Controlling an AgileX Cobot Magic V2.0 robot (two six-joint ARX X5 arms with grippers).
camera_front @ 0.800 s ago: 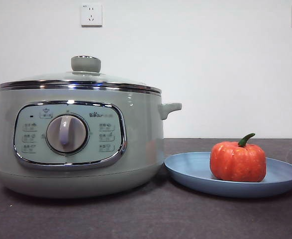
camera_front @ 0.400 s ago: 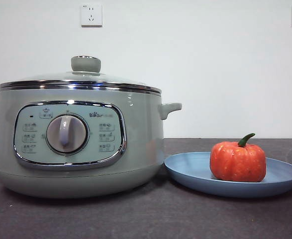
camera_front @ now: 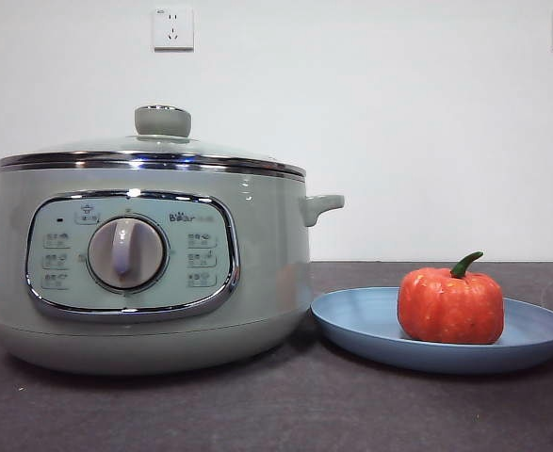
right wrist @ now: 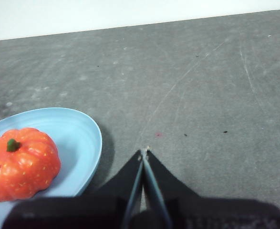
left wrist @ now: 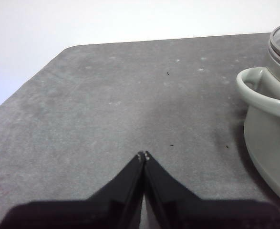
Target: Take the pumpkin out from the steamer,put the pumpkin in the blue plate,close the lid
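Observation:
The sage-green steamer [camera_front: 149, 268] stands at the left of the front view with its glass lid [camera_front: 154, 151] seated on the chrome rim. Right of it, the orange-red pumpkin [camera_front: 450, 304] sits upright in the blue plate [camera_front: 361, 320]. In the right wrist view the pumpkin [right wrist: 20, 163] rests in the plate [right wrist: 80, 138], and my right gripper [right wrist: 143, 152] hangs shut and empty over bare table beside the plate. My left gripper [left wrist: 143, 155] is shut and empty over the table, off to the side of the steamer's handle [left wrist: 261, 93]. Neither arm shows in the front view.
A dark grey table [camera_front: 285, 405] carries everything, and its rounded corner [left wrist: 70, 50] shows in the left wrist view. A white wall with two power sockets [camera_front: 172, 28] stands behind.

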